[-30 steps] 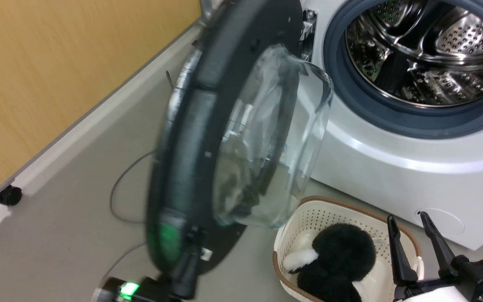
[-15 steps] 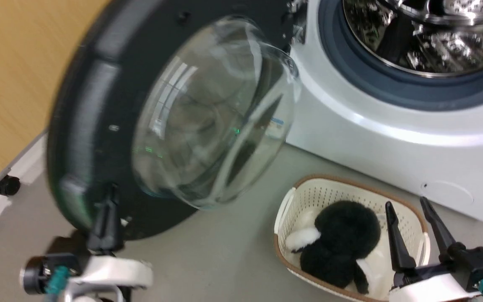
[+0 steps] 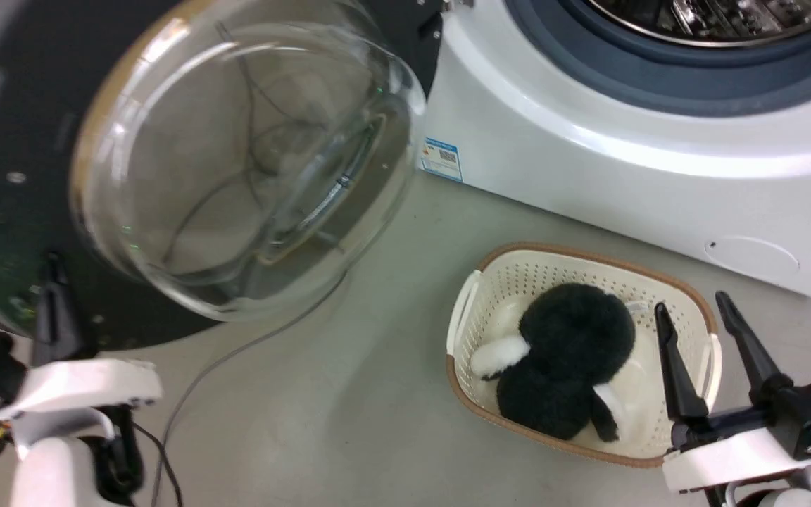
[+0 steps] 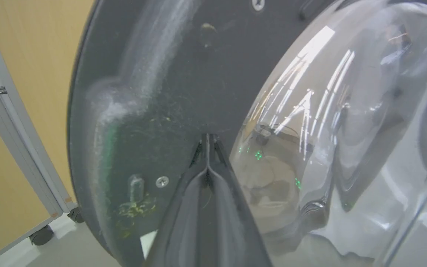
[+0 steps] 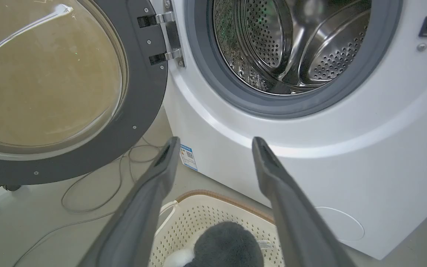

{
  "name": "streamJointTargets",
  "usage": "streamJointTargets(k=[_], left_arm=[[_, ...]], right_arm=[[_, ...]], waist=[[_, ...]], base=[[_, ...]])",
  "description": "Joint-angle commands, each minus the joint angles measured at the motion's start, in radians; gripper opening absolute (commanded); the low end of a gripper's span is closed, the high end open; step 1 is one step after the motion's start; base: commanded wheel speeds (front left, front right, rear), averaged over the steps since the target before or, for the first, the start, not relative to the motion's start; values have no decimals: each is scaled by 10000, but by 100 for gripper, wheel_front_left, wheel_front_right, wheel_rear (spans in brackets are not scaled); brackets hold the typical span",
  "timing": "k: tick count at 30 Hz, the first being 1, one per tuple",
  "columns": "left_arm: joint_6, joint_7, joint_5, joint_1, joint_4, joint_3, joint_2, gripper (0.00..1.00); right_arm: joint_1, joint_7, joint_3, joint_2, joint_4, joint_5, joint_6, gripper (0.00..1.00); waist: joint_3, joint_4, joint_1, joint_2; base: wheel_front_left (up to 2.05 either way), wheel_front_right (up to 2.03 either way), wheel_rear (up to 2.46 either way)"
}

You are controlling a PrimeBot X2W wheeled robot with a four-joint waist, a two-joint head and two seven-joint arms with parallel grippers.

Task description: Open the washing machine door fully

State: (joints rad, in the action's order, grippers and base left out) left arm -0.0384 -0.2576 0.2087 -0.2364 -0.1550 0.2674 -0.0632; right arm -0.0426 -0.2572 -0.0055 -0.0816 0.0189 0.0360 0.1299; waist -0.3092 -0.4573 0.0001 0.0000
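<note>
- Head view: left end effector [image 3: 50,262] closed, fingers pressed together with nothing between them. Its tips rest against the black inner face of the washing machine door [image 3: 236,155], which rises above it and to its right. Right end effector [image 3: 690,304] open and empty, poised over a basket [image 3: 467,317], with the washing machine [image 3: 588,141] beyond it.
- Left wrist view: the closed tips appear to touch the door panel, with the glass bowl [image 4: 328,129] just right of them. Reads as a push, not a grip.
- Right wrist view: beyond the spread fingers and to their left, the door stands wide open. Hinge [image 5: 161,37] exposed, drum [image 5: 291,40] fully uncovered.
- Progress: opening judged nearly complete. Cannot tell whether the hinge is at its stop. Possibly one last nudge left, then withdraw the arm.
</note>
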Motion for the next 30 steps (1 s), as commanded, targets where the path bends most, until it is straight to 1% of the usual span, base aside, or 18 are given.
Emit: streamJointTargets(k=[1,8,15,22,25,30], left_arm=[[66,-42,-12,-324,-154,306,11,0],[249,-42,-242,-942,-627,1634,1,0],[528,-42,-498,-1579,-1259,2609,-235,0],[843,-42,-719,-2121,-1883,3126,-394,0],[1083,-42,-893,-2357,-2198,3290,-477,0],[1215,-42,-1120,-2306,-2331,3392,-442,0]], right_arm=[[-185,-46,-18,-105,-63,10,8,100],[-384,-46,-75,-267,-123,-26,8,100],[-496,-46,-123,-410,-172,-49,8,100],[-654,-46,-96,-447,-173,-75,8,100],[-710,-46,-65,-430,-155,-86,8,100],[-663,-46,-79,-330,-99,-73,8,100]], waist=[[-170,147,-1,0],[-495,471,-1,0],[-774,668,-1,0],[-931,779,-1,0],[-922,832,-1,0],[-668,873,-1,0]], base=[[0,0,0],[0,0,0],[0,0,0],[0,0,0],[0,0,0],[0,0,0]])
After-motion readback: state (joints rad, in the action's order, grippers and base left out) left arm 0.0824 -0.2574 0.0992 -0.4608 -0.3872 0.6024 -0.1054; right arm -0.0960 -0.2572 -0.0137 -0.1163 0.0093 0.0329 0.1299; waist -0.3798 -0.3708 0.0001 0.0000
